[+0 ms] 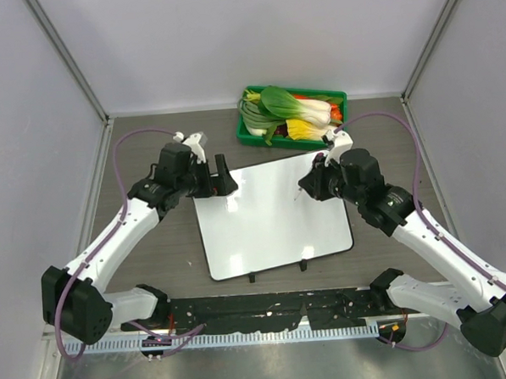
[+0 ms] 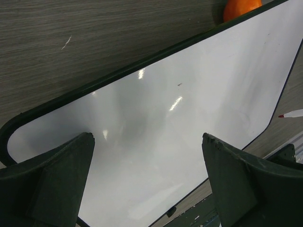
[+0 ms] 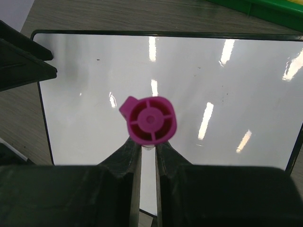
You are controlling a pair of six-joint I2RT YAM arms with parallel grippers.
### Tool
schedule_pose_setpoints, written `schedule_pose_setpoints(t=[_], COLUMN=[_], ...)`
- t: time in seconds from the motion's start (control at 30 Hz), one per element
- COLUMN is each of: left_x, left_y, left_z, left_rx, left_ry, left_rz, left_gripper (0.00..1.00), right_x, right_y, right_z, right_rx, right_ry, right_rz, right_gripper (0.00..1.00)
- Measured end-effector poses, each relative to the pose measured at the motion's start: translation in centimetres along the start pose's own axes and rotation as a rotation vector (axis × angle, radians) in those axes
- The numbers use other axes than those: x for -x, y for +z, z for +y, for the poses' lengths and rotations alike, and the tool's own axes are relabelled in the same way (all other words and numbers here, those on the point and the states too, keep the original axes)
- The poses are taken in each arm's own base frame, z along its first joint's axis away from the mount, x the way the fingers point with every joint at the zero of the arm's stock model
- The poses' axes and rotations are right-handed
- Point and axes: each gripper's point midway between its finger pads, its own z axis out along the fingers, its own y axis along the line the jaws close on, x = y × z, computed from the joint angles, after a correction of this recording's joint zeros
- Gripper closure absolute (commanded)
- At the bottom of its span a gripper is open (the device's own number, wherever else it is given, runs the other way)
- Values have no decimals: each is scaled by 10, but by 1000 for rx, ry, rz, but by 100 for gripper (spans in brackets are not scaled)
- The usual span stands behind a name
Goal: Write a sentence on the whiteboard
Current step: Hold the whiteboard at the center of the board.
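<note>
The whiteboard (image 1: pixel 272 222) lies flat on the table between the arms, a little askew. Its face (image 2: pixel 189 109) (image 3: pixel 227 94) is bare white with only glare and a tiny speck; no sentence is in view. My left gripper (image 1: pixel 226 179) (image 2: pixel 147 139) stands open, high over the board's far-left corner, with nothing between its fingers. My right gripper (image 1: pixel 319 177) (image 3: pixel 148 142) is shut on a marker (image 3: pixel 150 119) whose magenta end faces the camera. It hangs over the board's far-right part. The marker's thin tip (image 1: pixel 301 192) (image 2: pixel 289 114) points down at the board.
A green tray (image 1: pixel 249 137) (image 3: pixel 255 7) of vegetables stands just beyond the board's far edge. An orange piece (image 2: pixel 241 7) shows past the board's corner. Two small black clips (image 1: pixel 252 277) sit on the board's near edge. Grey walls close in both sides.
</note>
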Motion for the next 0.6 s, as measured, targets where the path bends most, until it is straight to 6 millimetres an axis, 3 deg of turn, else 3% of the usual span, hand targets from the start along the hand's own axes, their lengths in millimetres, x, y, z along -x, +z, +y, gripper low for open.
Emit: schedule_pose_setpoints(t=[0.33, 0.6], left_x=[12, -3], left_y=[-26, -25], left_z=[-11, -4], left_rx=[-42, -30], left_ry=[17, -2], left_rz=[-88, -68], left_gripper=[0, 0], right_x=[4, 3], right_y=[1, -2], right_z=[9, 12], right_rx=[54, 82], right_ry=[0, 0], right_rz=[-16, -31], right_gripper=[99, 99])
